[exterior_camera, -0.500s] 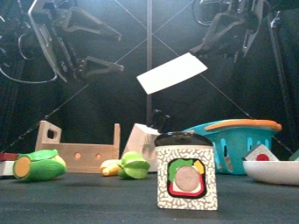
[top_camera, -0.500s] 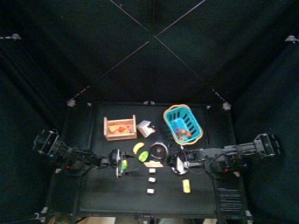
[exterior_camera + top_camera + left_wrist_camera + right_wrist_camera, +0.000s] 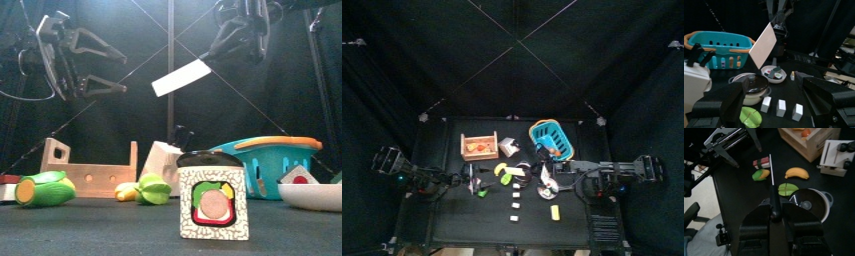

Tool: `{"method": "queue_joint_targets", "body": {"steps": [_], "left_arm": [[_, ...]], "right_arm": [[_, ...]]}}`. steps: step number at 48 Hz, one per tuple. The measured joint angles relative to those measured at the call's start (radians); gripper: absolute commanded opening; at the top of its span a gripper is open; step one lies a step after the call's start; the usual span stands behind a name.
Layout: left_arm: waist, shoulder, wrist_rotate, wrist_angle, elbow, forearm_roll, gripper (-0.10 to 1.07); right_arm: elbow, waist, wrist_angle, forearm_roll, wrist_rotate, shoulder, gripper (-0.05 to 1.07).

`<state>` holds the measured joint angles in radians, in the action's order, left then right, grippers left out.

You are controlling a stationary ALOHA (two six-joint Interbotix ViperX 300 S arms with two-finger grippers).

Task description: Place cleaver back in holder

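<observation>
While I look through the front view, my right hand [image 3: 241, 38] hangs high in the upper right of the frame. It is closed around the handle of the cleaver [image 3: 182, 77]. The wide white blade sticks out down and to the left, tilted, up in the air and touching nothing below it. In the right wrist view I see the cleaver [image 3: 771, 183] edge-on, pinched between my two black jaws.

My left hand [image 3: 110, 68] hangs in the upper left of the frame. Its jaws are spread apart and it grips nothing.

The holder [image 3: 164, 161] stands on the surface [image 3: 107, 225] low in the middle of the front view. It sits just right of the wooden crate [image 3: 88, 168] and left of the blue basket [image 3: 267, 160]. The cleaver is well above it.

Close to the camera stands a toy sushi roll piece. A white bowl [image 3: 313, 192] is at the right edge, and green toy food [image 3: 46, 188] lies at the left.
</observation>
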<state>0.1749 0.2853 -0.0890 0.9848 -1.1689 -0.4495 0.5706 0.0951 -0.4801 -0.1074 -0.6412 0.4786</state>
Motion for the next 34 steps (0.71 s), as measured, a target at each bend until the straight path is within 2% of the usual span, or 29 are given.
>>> {"method": "queue_joint_targets", "body": {"steps": [8, 14, 23, 34], "left_arm": [[-0.051, 0.034, 0.0, -0.005, -0.014, 0.014, 1.03], [-0.106, 0.08, 0.002, -0.012, -0.018, 0.051, 1.03], [-0.201, 0.193, 0.003, -0.081, -0.018, 0.13, 1.03], [-0.215, 0.295, 0.008, -0.143, -0.078, 0.146, 1.03]], "right_arm": [[-0.064, 0.031, -0.109, -0.012, -0.003, -0.015, 0.49], [-0.101, 0.049, -0.138, -0.014, -0.003, -0.041, 0.49], [-0.147, 0.087, -0.193, -0.066, -0.006, -0.106, 0.49], [-0.218, 0.097, -0.255, -0.123, -0.058, -0.184, 0.49]]}}
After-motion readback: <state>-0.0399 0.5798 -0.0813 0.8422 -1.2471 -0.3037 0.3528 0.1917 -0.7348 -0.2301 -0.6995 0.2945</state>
